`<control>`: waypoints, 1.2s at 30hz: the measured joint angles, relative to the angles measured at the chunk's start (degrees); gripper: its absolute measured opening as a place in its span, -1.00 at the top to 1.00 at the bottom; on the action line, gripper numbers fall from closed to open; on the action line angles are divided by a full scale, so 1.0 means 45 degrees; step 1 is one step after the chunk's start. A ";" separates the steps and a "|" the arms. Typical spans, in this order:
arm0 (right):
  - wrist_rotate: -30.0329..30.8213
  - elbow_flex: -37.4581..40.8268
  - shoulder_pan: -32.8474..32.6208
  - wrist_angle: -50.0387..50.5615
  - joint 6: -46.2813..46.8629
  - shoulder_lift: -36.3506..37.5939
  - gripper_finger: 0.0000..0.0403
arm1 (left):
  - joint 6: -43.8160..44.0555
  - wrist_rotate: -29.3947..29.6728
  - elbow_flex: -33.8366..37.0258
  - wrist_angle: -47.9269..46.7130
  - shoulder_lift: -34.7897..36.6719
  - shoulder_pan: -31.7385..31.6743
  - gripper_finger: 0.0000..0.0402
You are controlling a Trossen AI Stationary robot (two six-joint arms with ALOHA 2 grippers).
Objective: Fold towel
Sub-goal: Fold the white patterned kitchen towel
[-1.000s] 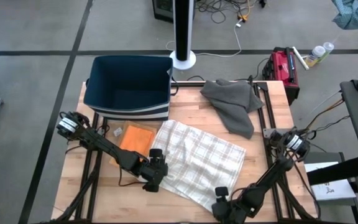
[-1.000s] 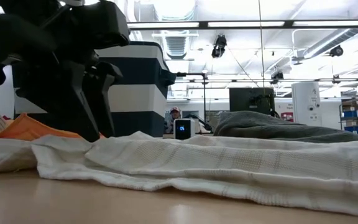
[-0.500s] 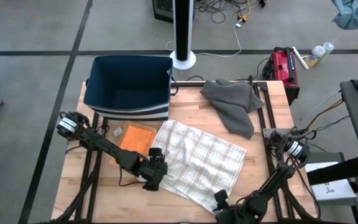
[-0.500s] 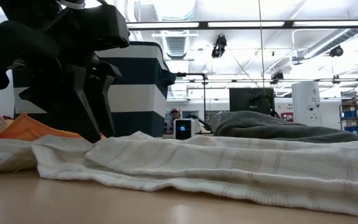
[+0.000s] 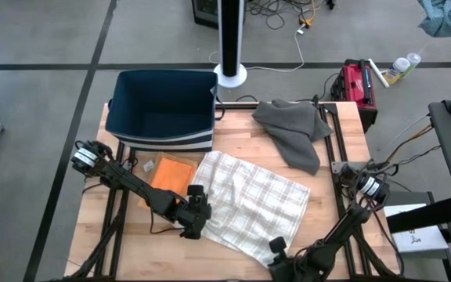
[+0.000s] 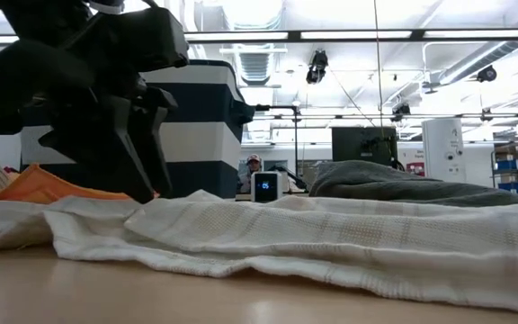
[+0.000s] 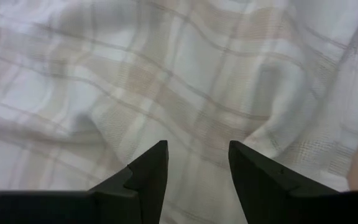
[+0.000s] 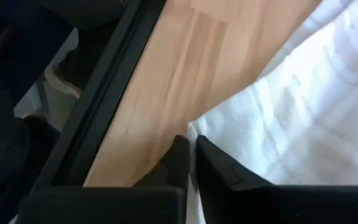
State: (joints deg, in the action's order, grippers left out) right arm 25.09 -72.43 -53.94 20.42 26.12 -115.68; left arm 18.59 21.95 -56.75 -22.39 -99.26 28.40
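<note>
Wooden butcher-block counter (image 5: 233, 133) in a workshop w/ grey floor. Plaid towel (image 5: 253, 200), thin woven cotton w/ soft wrinkles, lies flat and diagonal at frame centre. Left gripper (image 7: 196, 163) hangs over its left edge, fingers apart, nothing held. Right gripper (image 8: 190, 163) at bottom centre, fingers pressed together at the towel's near corner; can't tell if cloth is pinched. Step looks like grasping corners; next prob. lift and carry the edge across. Navy bin (image 5: 163, 110) upper left, orange cloth (image 5: 171, 174) beside the towel, grey rag (image 5: 294, 129) upper right.

Lab: ceiling strip lights (image 6: 340, 35), monitors (image 6: 364, 144)
</note>
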 joint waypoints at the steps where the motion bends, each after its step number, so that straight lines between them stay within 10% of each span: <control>1: 0.0020 -0.0080 0.0034 0.0152 0.0007 0.0091 0.96 | -0.0019 0.0022 0.0000 0.0002 0.0000 0.0000 0.19; 24: -0.2539 -0.0849 -0.0373 0.4474 0.2288 0.1419 0.91 | -0.0116 0.0035 0.0000 0.0087 0.0010 0.0000 0.19; 36: 0.1552 -0.2329 -0.0343 0.9880 0.2477 0.1589 0.91 | 0.0638 -0.0476 0.0341 0.0404 0.0010 0.0413 0.19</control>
State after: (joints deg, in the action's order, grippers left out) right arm 32.08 -82.91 -55.48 64.89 37.27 -108.53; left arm 21.46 19.80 -55.22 -20.58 -99.22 30.26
